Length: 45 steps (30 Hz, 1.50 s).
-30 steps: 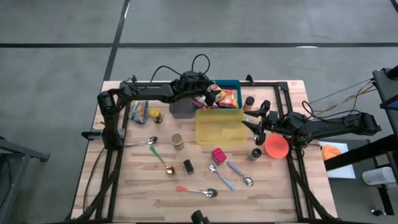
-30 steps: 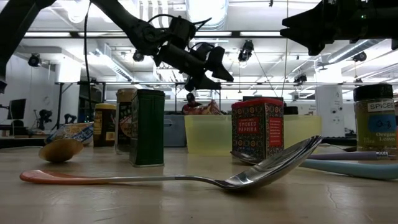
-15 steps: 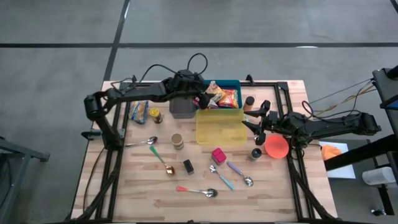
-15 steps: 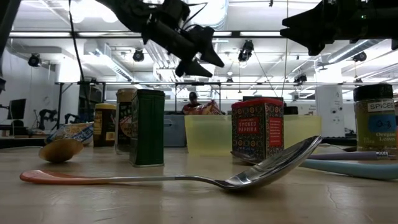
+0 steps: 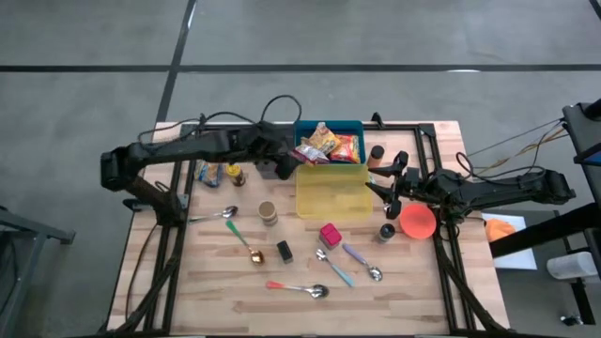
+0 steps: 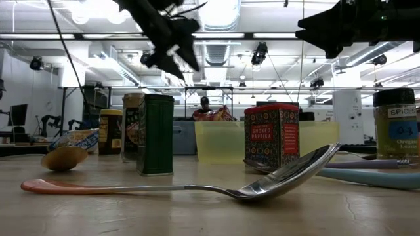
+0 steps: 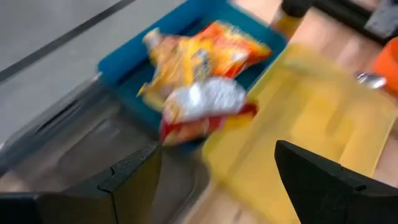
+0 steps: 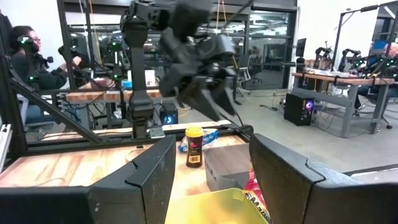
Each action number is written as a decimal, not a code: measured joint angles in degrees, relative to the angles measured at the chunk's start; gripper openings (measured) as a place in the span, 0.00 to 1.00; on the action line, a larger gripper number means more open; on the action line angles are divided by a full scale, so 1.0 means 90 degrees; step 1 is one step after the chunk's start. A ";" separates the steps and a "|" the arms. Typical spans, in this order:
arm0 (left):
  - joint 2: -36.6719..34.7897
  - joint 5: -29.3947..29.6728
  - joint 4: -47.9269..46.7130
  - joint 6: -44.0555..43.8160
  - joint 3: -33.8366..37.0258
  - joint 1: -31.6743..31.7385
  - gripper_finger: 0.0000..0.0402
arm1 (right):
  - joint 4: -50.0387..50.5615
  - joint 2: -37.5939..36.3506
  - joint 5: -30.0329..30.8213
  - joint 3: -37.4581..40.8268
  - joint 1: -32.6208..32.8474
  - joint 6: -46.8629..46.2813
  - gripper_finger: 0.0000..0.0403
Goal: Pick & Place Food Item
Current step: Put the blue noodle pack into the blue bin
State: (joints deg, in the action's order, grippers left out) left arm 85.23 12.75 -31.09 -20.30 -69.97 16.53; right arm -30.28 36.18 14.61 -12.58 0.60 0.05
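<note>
High view: snack bags lie in the blue bin

High view: the blue bin (image 5: 355,126) holds several snack bags (image 5: 331,145); the yellow tub (image 5: 331,191) and grey box (image 5: 271,168) hold nothing visible. Five spoons lie about. The left gripper (image 5: 285,160), fingers spread and empty, has pulled back from the bin.

Right wrist view: the right gripper (image 8: 208,180) hangs parted, empty.

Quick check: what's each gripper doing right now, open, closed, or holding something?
Left gripper: open, empty, above the grey bin beside the blue bin of snack packets.
Right gripper: open, empty, waiting by the yellow container.
</note>
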 joint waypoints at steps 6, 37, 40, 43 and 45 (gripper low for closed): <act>-0.1001 0.0856 -0.0440 -0.1070 0.0884 -0.0511 0.79 | 0.0000 -0.0002 0.0005 0.0000 0.0001 0.0000 0.50; -0.2940 0.2317 -0.2854 -0.2380 0.2193 0.0667 0.78 | -0.0002 0.0000 0.0010 0.0005 0.0000 0.0000 0.50; -0.2783 0.2277 -0.2794 -0.1953 0.2193 0.1150 0.78 | -0.0002 -0.0002 0.0014 0.0005 0.0000 0.0000 0.50; -0.2566 0.2022 -0.2679 -0.1487 0.2193 0.1614 0.78 | 0.0000 -0.0001 0.0017 0.0005 0.0000 0.0000 0.50; -0.2386 0.1791 -0.2548 -0.1188 0.2193 0.1891 0.78 | 0.0000 -0.0002 0.0019 0.0005 0.0000 0.0000 0.50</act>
State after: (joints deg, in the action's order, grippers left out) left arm 63.76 28.87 -54.02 -31.00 -50.24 33.54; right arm -30.28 36.16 14.79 -12.53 0.60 0.05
